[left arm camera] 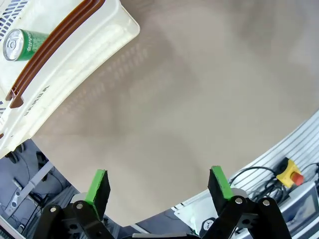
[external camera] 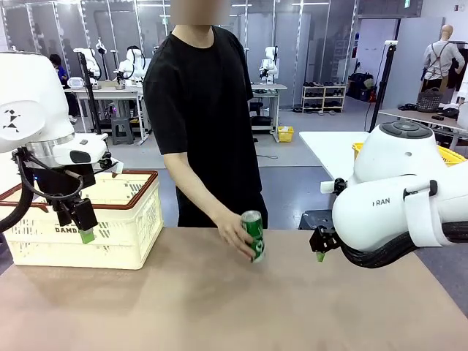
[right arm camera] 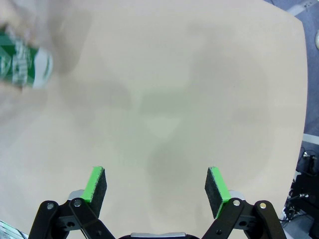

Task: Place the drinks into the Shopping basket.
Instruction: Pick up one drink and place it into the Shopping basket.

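Note:
A person's hand (external camera: 232,232) holds a green can (external camera: 253,235) just above the middle of the table; the same can (right arm camera: 25,63) appears blurred at the upper left of the right wrist view. Another green can (left arm camera: 22,44) lies inside the cream Shopping basket (external camera: 124,219), which stands at the table's left. My left gripper (external camera: 82,225) hangs open in front of the basket, with nothing between its fingers (left arm camera: 98,185). At the right my right gripper (external camera: 320,247) hovers open and empty over bare table, a short way from the held can.
The person in a black shirt (external camera: 201,102) stands at the far edge, centre. A yellow mesh basket (external camera: 447,155) sits behind my right arm. The brown tabletop (external camera: 219,307) stretches bare toward the near edge.

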You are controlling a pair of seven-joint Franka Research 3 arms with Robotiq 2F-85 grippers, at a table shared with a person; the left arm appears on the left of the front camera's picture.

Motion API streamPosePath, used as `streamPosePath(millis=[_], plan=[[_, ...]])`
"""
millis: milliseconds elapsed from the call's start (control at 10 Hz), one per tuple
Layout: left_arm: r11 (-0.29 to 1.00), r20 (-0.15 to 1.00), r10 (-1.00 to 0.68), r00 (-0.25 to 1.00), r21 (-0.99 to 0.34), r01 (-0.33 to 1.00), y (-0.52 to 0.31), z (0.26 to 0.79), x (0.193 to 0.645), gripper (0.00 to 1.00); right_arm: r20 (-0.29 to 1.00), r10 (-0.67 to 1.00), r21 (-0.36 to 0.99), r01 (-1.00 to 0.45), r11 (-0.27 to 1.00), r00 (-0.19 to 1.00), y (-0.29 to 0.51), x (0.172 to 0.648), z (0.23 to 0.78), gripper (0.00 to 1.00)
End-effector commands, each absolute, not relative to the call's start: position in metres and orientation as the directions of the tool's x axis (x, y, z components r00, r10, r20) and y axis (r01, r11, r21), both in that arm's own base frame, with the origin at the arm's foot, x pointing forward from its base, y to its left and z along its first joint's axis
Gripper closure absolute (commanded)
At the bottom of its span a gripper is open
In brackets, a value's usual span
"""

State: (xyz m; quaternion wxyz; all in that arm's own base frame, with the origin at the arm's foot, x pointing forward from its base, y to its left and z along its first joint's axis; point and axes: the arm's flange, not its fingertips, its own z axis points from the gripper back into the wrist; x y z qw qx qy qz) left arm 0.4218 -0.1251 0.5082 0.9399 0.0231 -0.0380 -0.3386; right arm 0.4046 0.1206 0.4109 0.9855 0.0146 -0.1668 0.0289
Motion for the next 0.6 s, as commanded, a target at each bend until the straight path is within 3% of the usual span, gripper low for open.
streamPosePath(millis=[0,500], plan=[[0.766,0.059,-0.643,0.764,0.075,0.639,-0.1244,0.5109,0.4215,0.00,0.336,0.060,0.012,-0.068,0.998,0.940,0.1195,0.4042,0.4089,0.00],[0.766,0.059,-0.643,0.764,0.075,0.639,-0.1244,0.5109,0.4215,0.00,0.336,0.060,0.012,-0.068,0.998,0.940,0.1195,0.4042,0.4089,0.00]])
